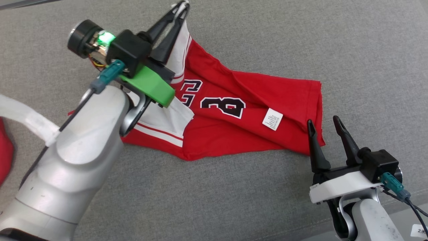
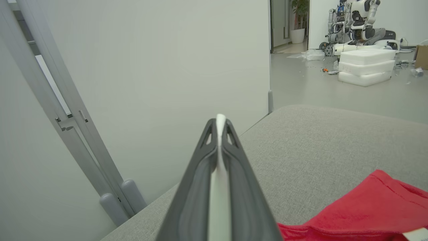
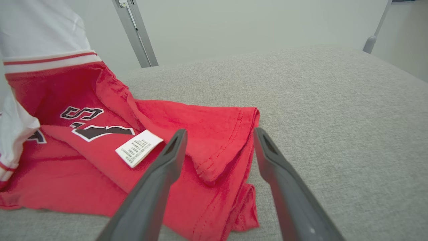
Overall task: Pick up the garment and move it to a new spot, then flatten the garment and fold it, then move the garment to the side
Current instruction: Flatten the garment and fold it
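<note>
A red garment (image 1: 240,110) with white sleeves, black lettering and a white care label (image 1: 272,118) lies crumpled on the grey cushion (image 1: 234,194). My left gripper (image 1: 180,7) is shut on a white sleeve edge (image 2: 219,157) and holds it lifted above the far left part of the garment (image 2: 367,207). My right gripper (image 1: 322,122) stands open at the garment's right hem. In the right wrist view that hem (image 3: 227,160) lies between my two fingers (image 3: 160,174), and the gripper (image 3: 219,134) has nothing clamped.
More red cloth (image 1: 5,154) shows at the far left edge. A grey metal frame (image 2: 67,117) and a pale wall stand beyond the cushion. Past a doorway, white foam blocks (image 2: 366,67) and another robot (image 2: 354,20) sit on the floor.
</note>
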Robot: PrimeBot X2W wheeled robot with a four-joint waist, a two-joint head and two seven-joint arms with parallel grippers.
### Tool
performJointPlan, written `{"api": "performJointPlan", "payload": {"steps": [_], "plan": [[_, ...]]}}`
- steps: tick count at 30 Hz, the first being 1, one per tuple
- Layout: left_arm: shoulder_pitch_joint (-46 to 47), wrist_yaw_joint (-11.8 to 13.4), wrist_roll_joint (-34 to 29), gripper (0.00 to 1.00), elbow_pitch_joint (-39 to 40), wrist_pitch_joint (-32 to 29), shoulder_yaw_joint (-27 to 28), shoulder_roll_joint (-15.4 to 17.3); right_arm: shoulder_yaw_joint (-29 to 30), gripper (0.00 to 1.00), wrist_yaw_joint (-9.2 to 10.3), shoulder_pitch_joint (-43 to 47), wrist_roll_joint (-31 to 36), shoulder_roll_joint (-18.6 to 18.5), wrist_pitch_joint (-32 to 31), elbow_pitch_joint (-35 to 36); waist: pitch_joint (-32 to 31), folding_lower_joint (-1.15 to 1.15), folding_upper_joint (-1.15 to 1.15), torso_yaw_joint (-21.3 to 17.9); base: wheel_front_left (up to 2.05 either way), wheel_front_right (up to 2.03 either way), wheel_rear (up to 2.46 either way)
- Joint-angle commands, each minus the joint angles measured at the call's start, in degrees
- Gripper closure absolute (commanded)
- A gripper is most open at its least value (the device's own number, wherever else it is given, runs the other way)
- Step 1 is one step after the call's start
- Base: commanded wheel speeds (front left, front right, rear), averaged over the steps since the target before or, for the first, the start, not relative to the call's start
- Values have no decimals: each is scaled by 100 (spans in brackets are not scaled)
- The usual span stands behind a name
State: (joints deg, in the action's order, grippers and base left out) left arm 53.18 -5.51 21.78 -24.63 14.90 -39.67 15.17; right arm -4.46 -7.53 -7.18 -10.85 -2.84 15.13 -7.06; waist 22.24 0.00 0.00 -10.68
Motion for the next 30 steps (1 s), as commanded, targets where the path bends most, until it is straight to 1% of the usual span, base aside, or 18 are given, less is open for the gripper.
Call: {"api": "performJointPlan", "payload": {"steps": [1, 5, 7, 11, 15, 16, 17, 18, 19, 26, 30], "plan": [[-124, -3, 154, 100, 168, -14, 141, 151, -7, 0, 9, -35, -29, -11, 2, -50, -38, 0, 0, 80, 0, 0, 0], [-338, 105, 360, 100, 650, -151, 387, 474, -84, 0, 9, -98, 56, -11, 2, -301, -40, 0, 0, 142, 0, 0, 0], [-429, 170, 428, 100, 857, -203, 464, 572, -147, 0, 9, -136, 125, -6, 2, -483, -38, 0, 0, 166, 0, 0, 0], [-587, 267, 479, 100, 1179, -308, 493, 706, -144, 0, 9, -245, 159, -8, 2, -726, -23, 0, 0, 217, 0, 0, 0], [-699, 341, 489, 100, 1378, -359, 491, 768, -92, 0, 9, -280, 227, -9, 2, -803, -8, 0, 0, 250, 0, 0, 0], [-713, 358, 492, 100, 1412, -355, 498, 781, -21, 21, 9, -289, 227, -12, 2, -815, -6, 0, 0, 257, 0, 0, 0], [-725, 368, 499, 100, 1442, -362, 504, 796, 49, 61, 9, -300, 252, -15, 2, -829, -5, 0, 0, 267, 0, 0, 0], [-734, 388, 499, 100, 1460, -367, 507, 807, 61, 82, 9, -300, 280, -6, 2, -845, -6, 0, 0, 276, 0, 0, 0], [-740, 412, 494, 100, 1485, -359, 525, 821, 102, 100, 8, -305, 325, -1, 2, -836, -8, 0, 0, 282, 0, 0, 0], [-674, 543, 406, 100, 1580, -224, 664, 955, 206, 100, 9, -261, 613, -8, 2, -574, -61, 0, 0, 290, 0, 0, 0], [-532, 572, 394, 100, 1664, -153, 811, 1073, 356, 100, 9, -428, 862, -10, 2, -252, -96, 0, 0, 309, 0, 0, 0]]}}
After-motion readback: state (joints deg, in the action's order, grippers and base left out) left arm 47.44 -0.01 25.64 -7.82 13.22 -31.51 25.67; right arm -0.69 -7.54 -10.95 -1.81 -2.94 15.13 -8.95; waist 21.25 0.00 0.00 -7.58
